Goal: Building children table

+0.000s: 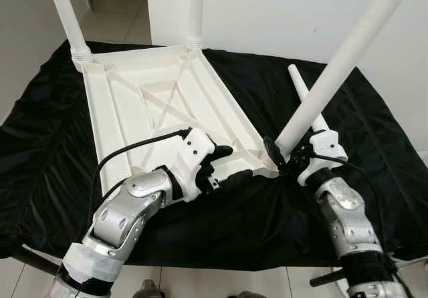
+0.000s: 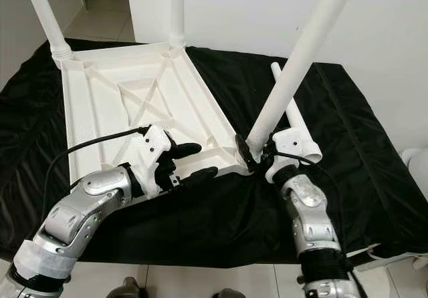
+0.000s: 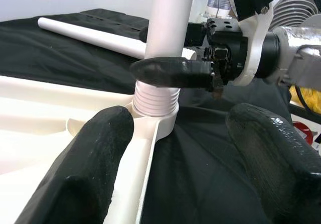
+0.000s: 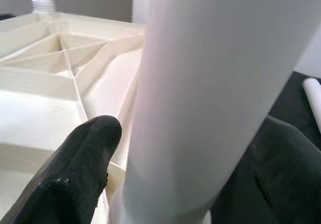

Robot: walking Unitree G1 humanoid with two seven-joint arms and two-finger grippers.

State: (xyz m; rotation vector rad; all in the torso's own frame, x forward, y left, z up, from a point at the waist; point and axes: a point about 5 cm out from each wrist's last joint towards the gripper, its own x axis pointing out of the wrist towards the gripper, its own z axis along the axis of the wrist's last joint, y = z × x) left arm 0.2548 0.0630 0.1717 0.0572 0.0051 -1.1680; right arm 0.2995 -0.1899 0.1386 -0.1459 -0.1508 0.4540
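White walls and pale tile floor; a black cloth (image 1: 374, 144) covers the work surface edge to edge, with bare cloth open to the right and front. The white table top (image 1: 127, 104) lies upside down on the cloth's left half, ribs up. Two legs (image 1: 67, 17) stand upright in its far corners. A third leg (image 1: 348, 57) leans out rightward from the near right corner socket; the right gripper (image 1: 284, 159) is open around its base just above the threaded collar. The left gripper (image 1: 231, 164), fingers spread, straddles the top's near rim, gripping nothing. A loose fourth leg (image 1: 302, 89) lies on the cloth behind the leaning one.
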